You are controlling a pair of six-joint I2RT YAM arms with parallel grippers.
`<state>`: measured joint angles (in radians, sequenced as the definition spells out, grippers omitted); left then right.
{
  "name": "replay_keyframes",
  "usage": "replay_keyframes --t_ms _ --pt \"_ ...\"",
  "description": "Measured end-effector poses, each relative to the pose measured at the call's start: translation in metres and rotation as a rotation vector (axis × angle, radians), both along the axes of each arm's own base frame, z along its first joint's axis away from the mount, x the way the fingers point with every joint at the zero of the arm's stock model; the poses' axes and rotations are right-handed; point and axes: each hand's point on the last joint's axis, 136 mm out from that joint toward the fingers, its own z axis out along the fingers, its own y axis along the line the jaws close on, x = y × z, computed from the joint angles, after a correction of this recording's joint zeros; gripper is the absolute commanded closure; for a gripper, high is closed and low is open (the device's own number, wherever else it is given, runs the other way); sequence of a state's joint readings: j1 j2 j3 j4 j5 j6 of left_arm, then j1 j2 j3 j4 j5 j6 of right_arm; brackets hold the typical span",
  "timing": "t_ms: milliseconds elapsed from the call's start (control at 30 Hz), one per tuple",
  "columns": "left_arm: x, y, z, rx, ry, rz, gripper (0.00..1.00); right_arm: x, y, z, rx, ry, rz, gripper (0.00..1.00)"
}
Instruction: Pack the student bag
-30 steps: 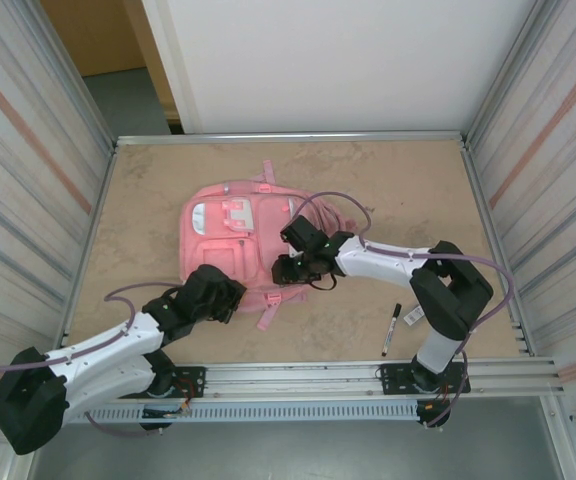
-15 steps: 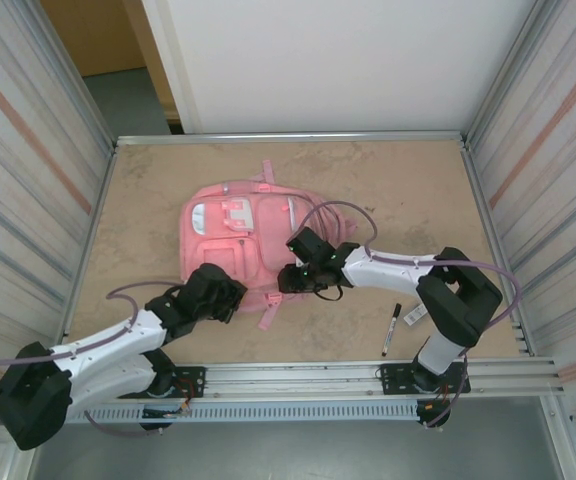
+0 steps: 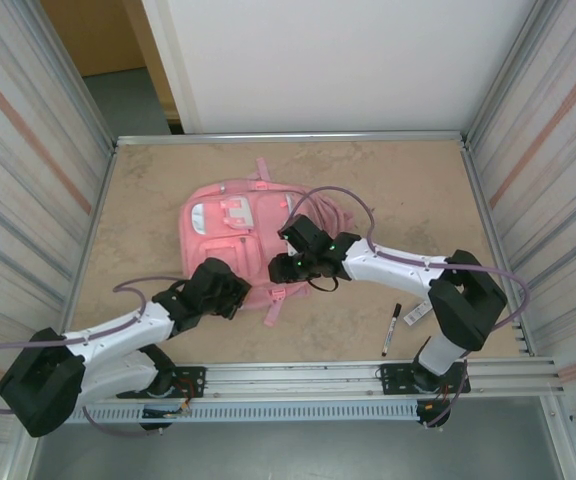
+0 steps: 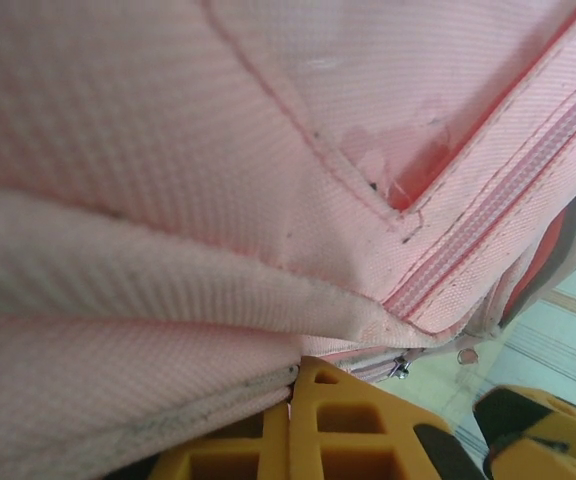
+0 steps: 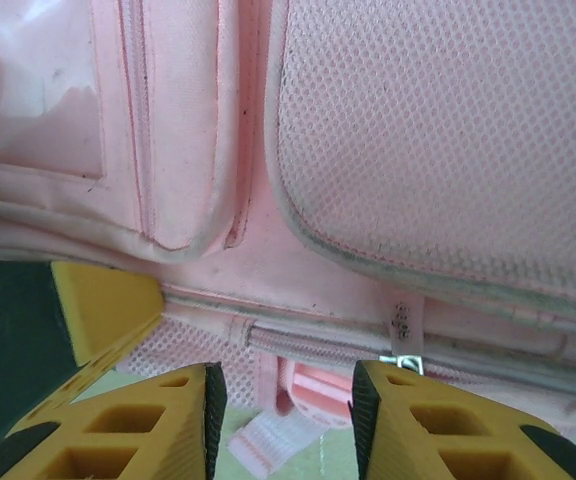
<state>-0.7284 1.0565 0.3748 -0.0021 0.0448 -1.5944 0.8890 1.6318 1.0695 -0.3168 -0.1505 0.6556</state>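
1. Here, the student bag (image 3: 230, 235) lies flat on the bench (image 3: 418, 190).
2. Left gripper (image 3: 234, 291): jaws pinching fabric at its near edge.
3. Right gripper (image 5: 280, 405): jaws spread over a zip, beside its pull tab (image 5: 404, 342).

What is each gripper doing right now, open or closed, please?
Left gripper: closed on a fold of the student bag.
Right gripper: open, holding nothing.
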Motion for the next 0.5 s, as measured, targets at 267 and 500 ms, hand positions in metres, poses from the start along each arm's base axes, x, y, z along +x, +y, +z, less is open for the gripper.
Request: replay_keyframes --t_ms 267,500 --pt "0.001 -0.005 0.005 -0.013 -0.001 -0.019 1.0 0.014 -0.007 -0.032 -0.057 0.019 -0.029 0.6" --pt "0.001 -0.005 0.006 -0.021 0.002 -0.022 1.0 0.018 -0.008 -0.035 -0.084 0.001 -0.017 0.6"
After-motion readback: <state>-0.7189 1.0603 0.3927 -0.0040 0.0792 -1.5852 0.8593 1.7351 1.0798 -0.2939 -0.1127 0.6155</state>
